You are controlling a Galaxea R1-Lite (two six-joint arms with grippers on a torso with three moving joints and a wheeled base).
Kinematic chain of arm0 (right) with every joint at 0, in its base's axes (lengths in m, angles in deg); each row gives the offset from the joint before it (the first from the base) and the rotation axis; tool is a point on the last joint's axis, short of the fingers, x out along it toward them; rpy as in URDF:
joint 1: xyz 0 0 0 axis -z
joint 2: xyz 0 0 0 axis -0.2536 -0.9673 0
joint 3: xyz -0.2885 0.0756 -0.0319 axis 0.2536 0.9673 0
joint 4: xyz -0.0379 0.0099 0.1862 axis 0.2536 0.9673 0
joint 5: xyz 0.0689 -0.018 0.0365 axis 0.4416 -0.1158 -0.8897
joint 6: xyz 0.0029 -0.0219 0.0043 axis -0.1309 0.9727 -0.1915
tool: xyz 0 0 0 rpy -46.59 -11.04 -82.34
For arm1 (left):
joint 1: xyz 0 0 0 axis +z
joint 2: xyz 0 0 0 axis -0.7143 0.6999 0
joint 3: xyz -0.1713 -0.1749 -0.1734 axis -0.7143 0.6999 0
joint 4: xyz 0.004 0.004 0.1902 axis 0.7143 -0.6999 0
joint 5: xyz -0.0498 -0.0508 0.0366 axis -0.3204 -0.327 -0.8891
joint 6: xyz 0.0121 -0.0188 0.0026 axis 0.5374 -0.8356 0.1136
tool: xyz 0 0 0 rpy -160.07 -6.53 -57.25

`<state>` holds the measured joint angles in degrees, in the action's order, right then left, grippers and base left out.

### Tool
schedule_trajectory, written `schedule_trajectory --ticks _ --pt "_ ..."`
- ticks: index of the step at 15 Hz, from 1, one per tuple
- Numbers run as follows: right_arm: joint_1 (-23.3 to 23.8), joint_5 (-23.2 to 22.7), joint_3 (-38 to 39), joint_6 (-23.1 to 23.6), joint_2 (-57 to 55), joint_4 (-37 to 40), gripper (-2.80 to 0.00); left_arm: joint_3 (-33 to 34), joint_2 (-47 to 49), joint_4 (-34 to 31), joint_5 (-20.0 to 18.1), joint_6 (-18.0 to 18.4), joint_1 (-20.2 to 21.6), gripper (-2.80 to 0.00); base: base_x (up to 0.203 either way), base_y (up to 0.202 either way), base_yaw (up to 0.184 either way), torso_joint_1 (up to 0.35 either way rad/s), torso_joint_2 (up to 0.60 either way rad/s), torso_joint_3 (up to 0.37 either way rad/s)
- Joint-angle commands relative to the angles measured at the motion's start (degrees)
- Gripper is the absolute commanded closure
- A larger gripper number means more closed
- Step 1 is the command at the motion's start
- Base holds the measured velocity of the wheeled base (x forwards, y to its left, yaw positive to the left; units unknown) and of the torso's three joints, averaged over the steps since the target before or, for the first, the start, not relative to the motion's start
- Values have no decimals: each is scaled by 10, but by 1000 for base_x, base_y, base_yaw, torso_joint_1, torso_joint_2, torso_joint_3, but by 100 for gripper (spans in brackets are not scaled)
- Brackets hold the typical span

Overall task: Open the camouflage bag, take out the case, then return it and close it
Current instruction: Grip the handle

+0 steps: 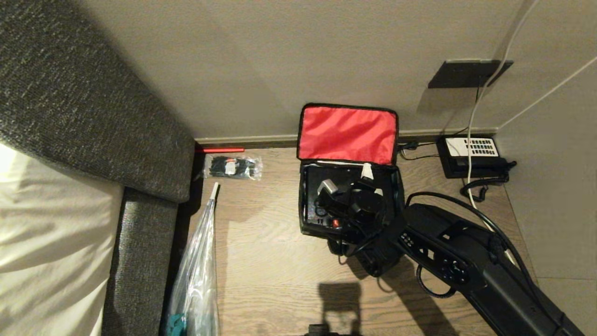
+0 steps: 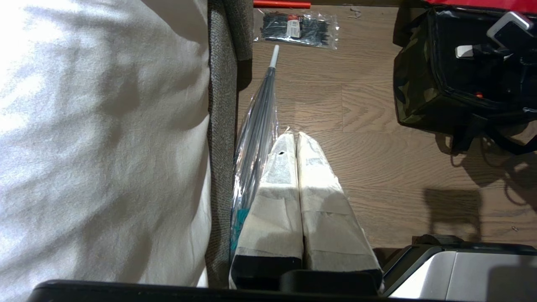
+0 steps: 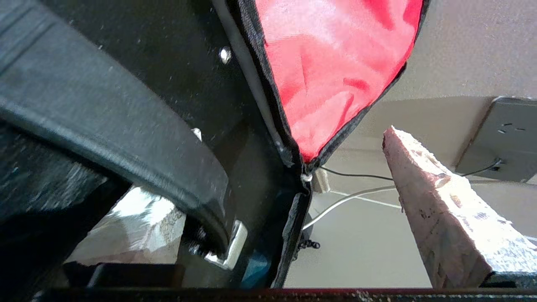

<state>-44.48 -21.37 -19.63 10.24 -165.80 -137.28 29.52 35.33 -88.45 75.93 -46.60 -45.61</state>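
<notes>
The camouflage bag (image 1: 317, 231) stands open on the wood floor by the wall, its red-lined lid (image 1: 347, 133) leaning back. The flat black case (image 1: 311, 205) with a small red spot lies inside. My right gripper (image 1: 347, 196) reaches down into the opening, open. In the right wrist view its fingertips (image 3: 436, 201) are wide apart, with the bag's corner seam and red lining (image 3: 335, 63) between them and a black strap (image 3: 105, 126) hiding most of the other finger. My left gripper (image 2: 295, 136) hangs shut beside the sofa, away from the bag (image 2: 413, 84).
A black telephone (image 1: 471, 156) with white keypad and cords sits right of the bag by a wall corner. A packet of black ties (image 1: 233, 167), a red rod (image 1: 219, 150) and an umbrella in a clear sleeve (image 1: 198, 270) lie left, along the grey sofa (image 1: 140, 233).
</notes>
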Motion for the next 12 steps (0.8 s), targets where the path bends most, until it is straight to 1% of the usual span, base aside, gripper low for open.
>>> schedule_trajectory --ticks 1,5,6,12 --pt "1 2 -4 5 -10 -4 -280 0 -1 0 0 0 0 0 0 0 0 0 0 0" --pt "2 0 7 4 -11 -5 -280 0 -1 0 0 0 0 0 0 0 0 0 0 0" --pt "2 -1 13 4 -11 -7 0 0 -1 0 0 0 0 0 0 0 0 0 0 0" --pt "1 0 7 2 -14 -12 0 0 -1 0 0 0 0 0 0 0 0 0 0 0"
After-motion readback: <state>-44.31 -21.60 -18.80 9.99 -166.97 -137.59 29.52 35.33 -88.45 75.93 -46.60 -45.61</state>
